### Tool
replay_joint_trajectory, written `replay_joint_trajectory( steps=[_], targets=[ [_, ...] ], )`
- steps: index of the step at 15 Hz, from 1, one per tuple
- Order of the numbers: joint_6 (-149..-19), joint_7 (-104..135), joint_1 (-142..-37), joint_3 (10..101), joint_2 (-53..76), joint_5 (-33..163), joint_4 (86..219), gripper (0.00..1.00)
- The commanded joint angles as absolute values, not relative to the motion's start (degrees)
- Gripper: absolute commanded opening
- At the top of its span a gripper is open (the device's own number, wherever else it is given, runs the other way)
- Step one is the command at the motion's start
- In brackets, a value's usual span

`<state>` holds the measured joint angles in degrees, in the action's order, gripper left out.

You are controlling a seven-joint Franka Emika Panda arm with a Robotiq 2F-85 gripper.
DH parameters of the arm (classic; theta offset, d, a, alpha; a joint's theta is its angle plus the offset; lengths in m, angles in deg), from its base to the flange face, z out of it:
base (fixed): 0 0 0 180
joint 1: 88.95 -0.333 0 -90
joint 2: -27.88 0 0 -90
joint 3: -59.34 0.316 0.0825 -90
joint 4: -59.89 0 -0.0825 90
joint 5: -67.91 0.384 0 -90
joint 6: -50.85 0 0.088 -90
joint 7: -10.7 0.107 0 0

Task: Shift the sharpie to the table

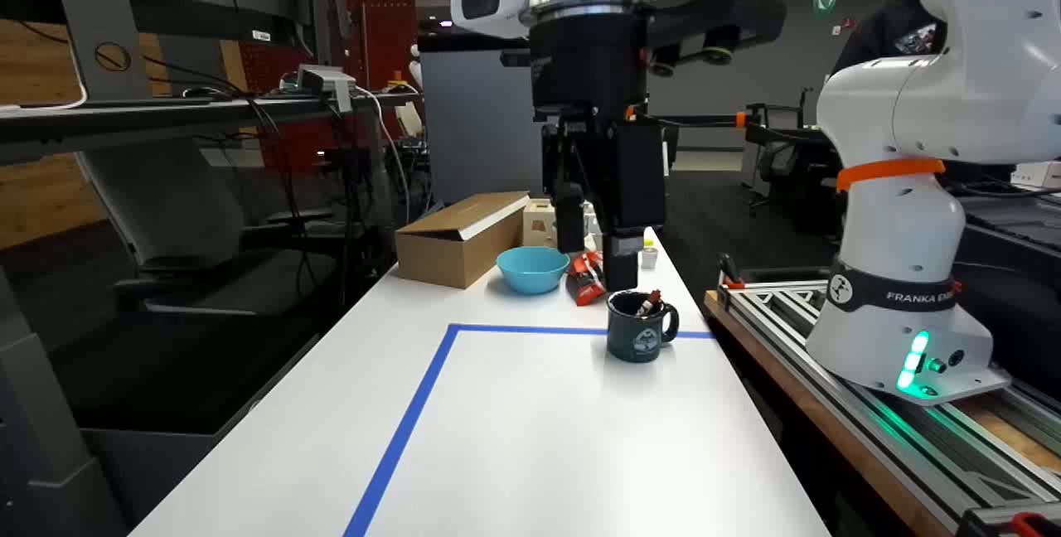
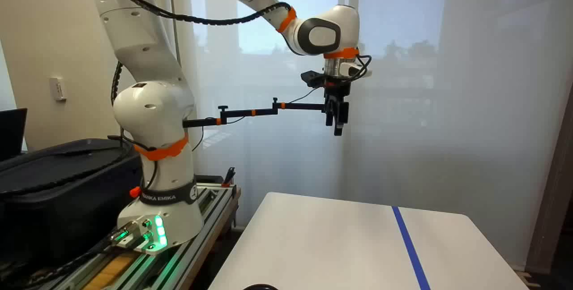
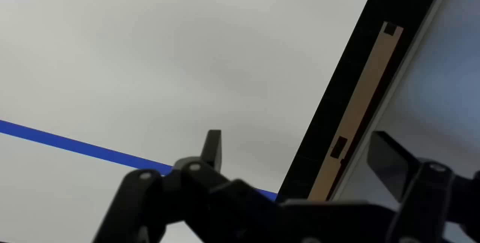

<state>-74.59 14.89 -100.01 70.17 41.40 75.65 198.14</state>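
In an exterior view, a desk (image 1: 108, 121) is seen at the left, with a chair (image 1: 157, 197) set below it. Beside them the white table (image 1: 580, 437) is stretched out, its top marked with blue tape (image 1: 406, 421). On its far part a box (image 1: 439, 259) is placed, one flap slightly raised; just right of that a bowl (image 1: 533, 273) is set, and by the bowl a red packet (image 1: 587, 278) is laid. Further right the gripper (image 1: 595, 249) is held pointing down. It is unclenched: in the wrist view its fingers (image 3: 213, 147) are spread wide, with the table's edge framed between them. Next, the mug (image 1: 634, 342) is stood upright on the table by the far strip of tape, its handle turned right. In the mug, what appears to be the sharpie (image 1: 650, 303) is rested at a tilt, its top raised above the rim (its details are too small to be read). At the far right the arm (image 1: 899, 239) is mounted on a metal frame (image 1: 854, 417), and behind it a person (image 1: 891, 44) is partly hidden.
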Motion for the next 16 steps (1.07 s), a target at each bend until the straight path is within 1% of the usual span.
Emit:
replay_joint_trajectory(
  steps=[1,10,13,16],
  targets=[
    [-74.5,14.91,-100.04,70.15,41.4,75.64,198.02,1.0],
    [-74.5,14.91,-100.04,70.15,41.4,75.63,197.86,1.0],
    [-80.52,12.35,-98.09,68.77,40.95,71.69,200.97,1.0],
    [-86.09,8.47,-94.68,66.12,41.61,63.6,203.58,1.0]
  ],
)
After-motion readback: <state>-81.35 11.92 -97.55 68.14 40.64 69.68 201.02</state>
